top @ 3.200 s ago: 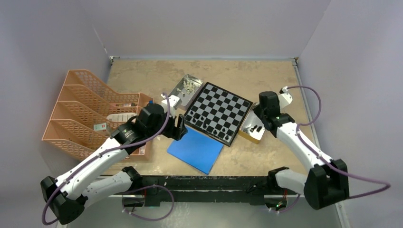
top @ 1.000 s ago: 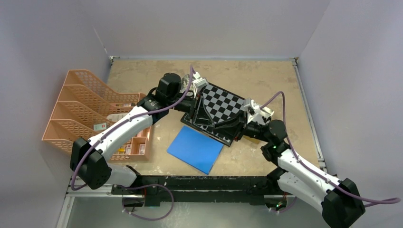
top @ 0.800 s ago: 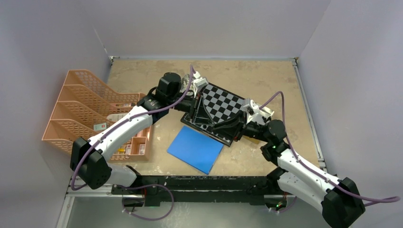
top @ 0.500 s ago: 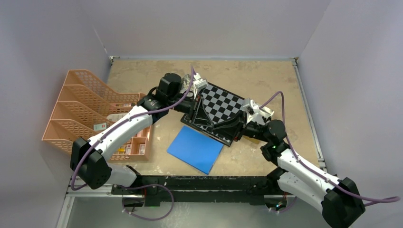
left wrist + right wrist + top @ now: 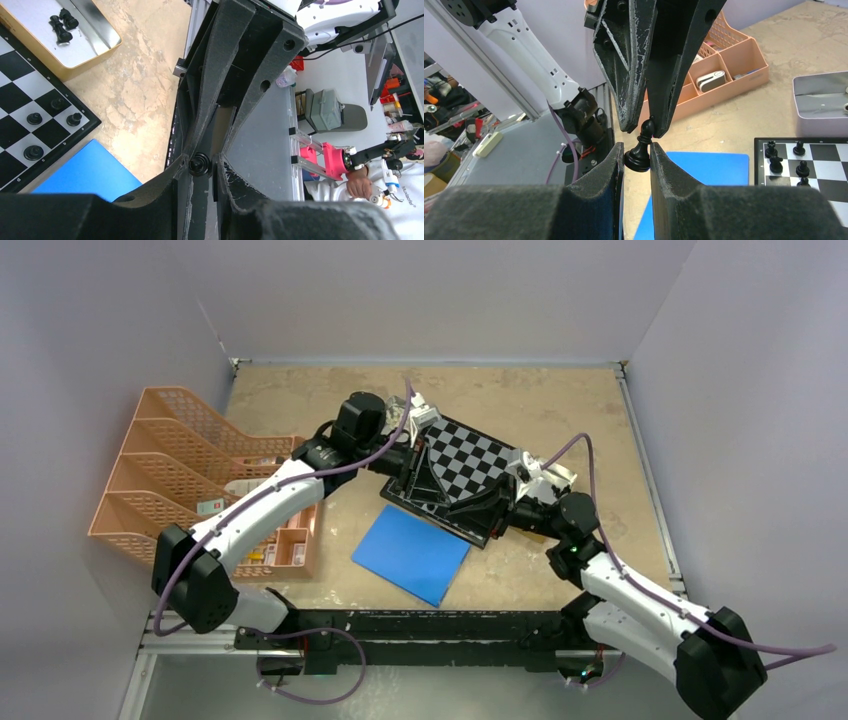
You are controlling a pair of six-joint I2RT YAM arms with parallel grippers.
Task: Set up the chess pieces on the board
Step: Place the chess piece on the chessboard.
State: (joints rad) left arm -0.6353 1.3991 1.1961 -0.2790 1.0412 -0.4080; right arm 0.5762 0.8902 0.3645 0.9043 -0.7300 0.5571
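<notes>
While the right gripper [image 5: 636, 148] clamps a glossy black pawn [image 5: 640, 156] at seven o'clock over the black-and-silver checked board [image 5: 478, 455], the left gripper [image 5: 202, 164] cannot be judged.

Glossy black chess pieces [image 5: 799, 148] stand on the checkered board [image 5: 475, 460].

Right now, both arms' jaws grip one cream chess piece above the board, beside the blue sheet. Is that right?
No. The chess piece is black, not cream; the right wrist view shows it. Otherwise correct: both arms' jaws grip it above the board, beside the blue sheet.
</notes>
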